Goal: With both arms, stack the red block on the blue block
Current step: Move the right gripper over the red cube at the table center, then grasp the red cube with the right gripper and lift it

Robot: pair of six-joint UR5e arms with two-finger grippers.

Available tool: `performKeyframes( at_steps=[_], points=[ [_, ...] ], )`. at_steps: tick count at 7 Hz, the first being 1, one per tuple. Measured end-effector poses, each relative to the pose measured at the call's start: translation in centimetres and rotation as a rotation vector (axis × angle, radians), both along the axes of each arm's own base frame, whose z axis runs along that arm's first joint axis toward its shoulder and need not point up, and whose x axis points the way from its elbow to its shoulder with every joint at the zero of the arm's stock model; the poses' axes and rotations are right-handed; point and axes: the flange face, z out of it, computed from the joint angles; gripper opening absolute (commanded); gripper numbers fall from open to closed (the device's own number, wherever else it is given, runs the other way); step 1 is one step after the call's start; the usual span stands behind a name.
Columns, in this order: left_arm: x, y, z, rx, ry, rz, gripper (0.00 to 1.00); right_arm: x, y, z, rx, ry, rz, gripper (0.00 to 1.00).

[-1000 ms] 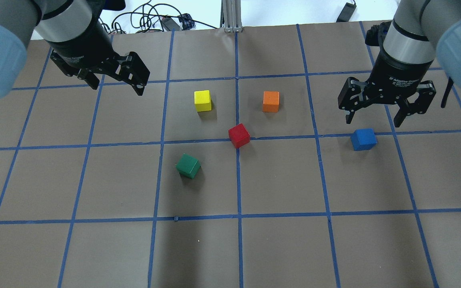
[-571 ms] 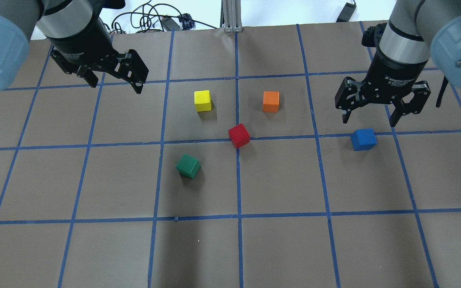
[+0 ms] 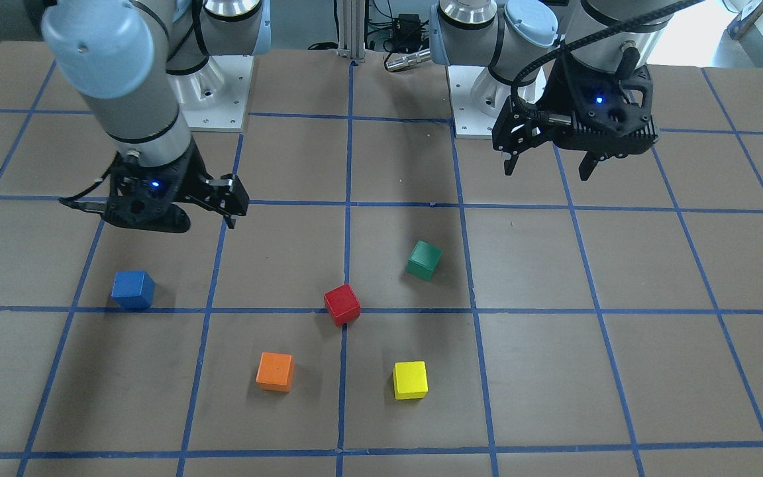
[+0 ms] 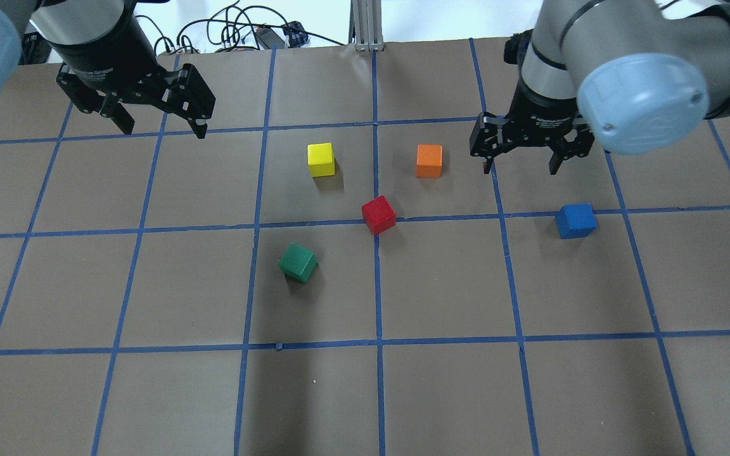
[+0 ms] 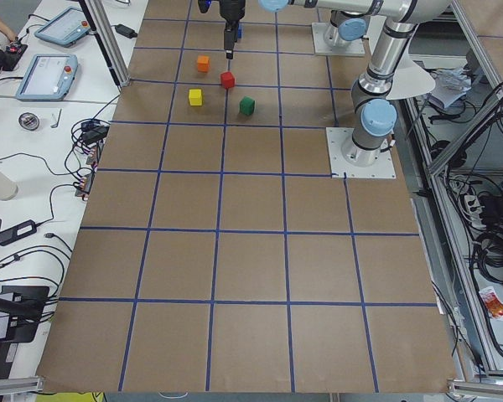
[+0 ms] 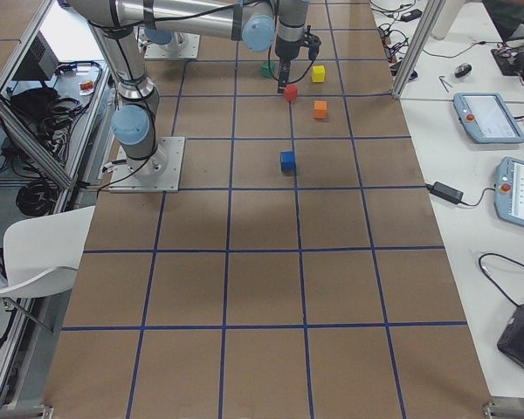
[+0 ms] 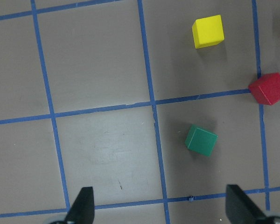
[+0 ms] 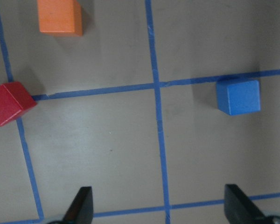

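The red block [image 4: 378, 215] sits on a blue tape line near the table's middle; it also shows in the front view [image 3: 342, 305]. The blue block [image 4: 575, 220] sits alone to its right, also in the right wrist view [image 8: 238, 96]. My right gripper [image 4: 521, 168] is open and empty, hovering between the orange cube and the blue block, slightly behind them. My left gripper [image 4: 163, 130] is open and empty, high over the far left of the table, well away from the red block, which shows at the right edge of the left wrist view [image 7: 269, 88].
A yellow cube [image 4: 320, 159] and an orange cube [image 4: 429, 160] sit behind the red block, and a green cube [image 4: 298, 262] in front of it to the left. Cables [image 4: 238, 31] and an aluminium post [image 4: 365, 25] lie at the far edge.
My right gripper has moved left, from behind the blue block toward the orange cube. My left gripper has drawn back to the left. Both stay open; no block has moved.
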Motion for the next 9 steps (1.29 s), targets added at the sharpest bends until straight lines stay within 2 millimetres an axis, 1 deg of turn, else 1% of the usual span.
performKeyframes(
  at_steps=[1, 2, 5, 6, 7, 9],
  points=[
    [0.0, -0.1, 0.1, -0.001, 0.001, 0.003, 1.0, 3.0, -0.5, -1.8, -0.016, -0.002, 0.041, 1.0],
    [0.0, 0.0, 0.0, 0.001, 0.001, 0.004, 1.0, 5.5, -0.7, -3.5, -0.024, -0.003, 0.084, 1.0],
    [0.0, 0.1, -0.2, 0.004, 0.004, 0.001, 1.0, 12.1, -0.9, -8.6, -0.047, -0.012, 0.202, 1.0],
    [-0.1, 0.1, -0.2, 0.005, 0.004, -0.001, 1.0, 13.9, -0.9, -10.5, -0.054, -0.015, 0.238, 1.0],
    [-0.1, 0.1, -0.3, 0.006, 0.004, -0.001, 1.0, 15.2, -1.0, -12.2, -0.057, -0.019, 0.272, 1.0],
    [-0.1, 0.2, -0.4, 0.006, 0.004, -0.002, 1.0, 16.5, -1.3, -14.4, -0.064, -0.045, 0.324, 1.0]
  ],
)
